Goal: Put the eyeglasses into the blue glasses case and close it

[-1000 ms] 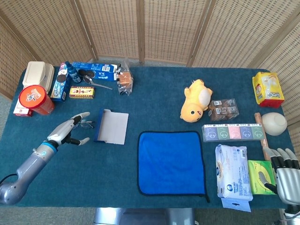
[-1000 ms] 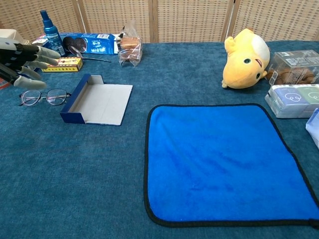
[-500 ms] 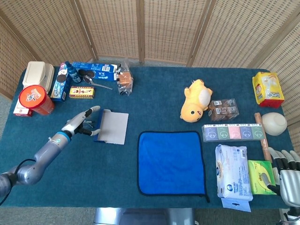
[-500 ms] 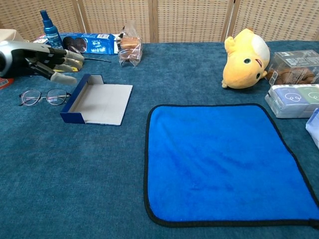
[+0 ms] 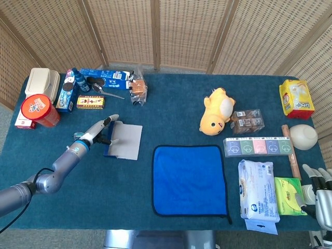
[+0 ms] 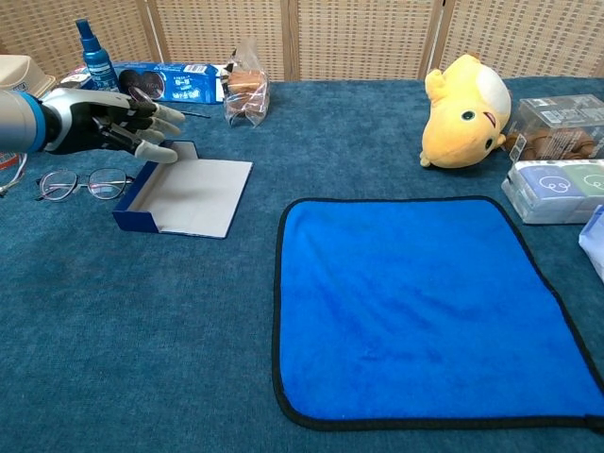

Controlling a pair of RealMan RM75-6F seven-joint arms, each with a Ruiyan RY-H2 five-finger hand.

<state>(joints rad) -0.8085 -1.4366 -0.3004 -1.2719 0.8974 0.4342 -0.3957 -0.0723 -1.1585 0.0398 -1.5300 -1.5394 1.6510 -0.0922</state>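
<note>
- Left hand point(image 6: 109, 123) at the upper left of the chest view, palm sideways, fingers apart and stretched toward the far left corner of the blue glasses case point(image 6: 184, 196); nothing held. In the head view, same hand point(image 5: 99, 129) left of centre, fingertips over the case's left edge; contact with the case impossible to judge.
- Eyeglasses point(image 6: 83, 183) flat on the teal table point(image 6: 189, 359), at the left edge of the chest view, just left of the case and below the left hand, apart from both. In the head view mostly hidden behind the hand.
- Blue glasses case lying open, pale lining up, raised blue wall along its left side, lid flat to the right.
- Right hand point(image 5: 321, 189) at the lower right corner of the head view, only partly in frame, fingers pointing up and slightly apart, empty, just beside a green packet point(image 5: 288, 194); outside the chest view.
- Blue cloth point(image 5: 190, 180) with a black border spread at lower centre, right of the case and apart from it.
- Yellow plush toy point(image 5: 217, 110) right of centre, above the cloth.
- Blue spray bottle point(image 6: 95, 53) and a cookie packet point(image 6: 179, 80) along the top left of the chest view, behind the left hand.
- Red tub point(image 5: 38, 111) at the far left of the head view.
</note>
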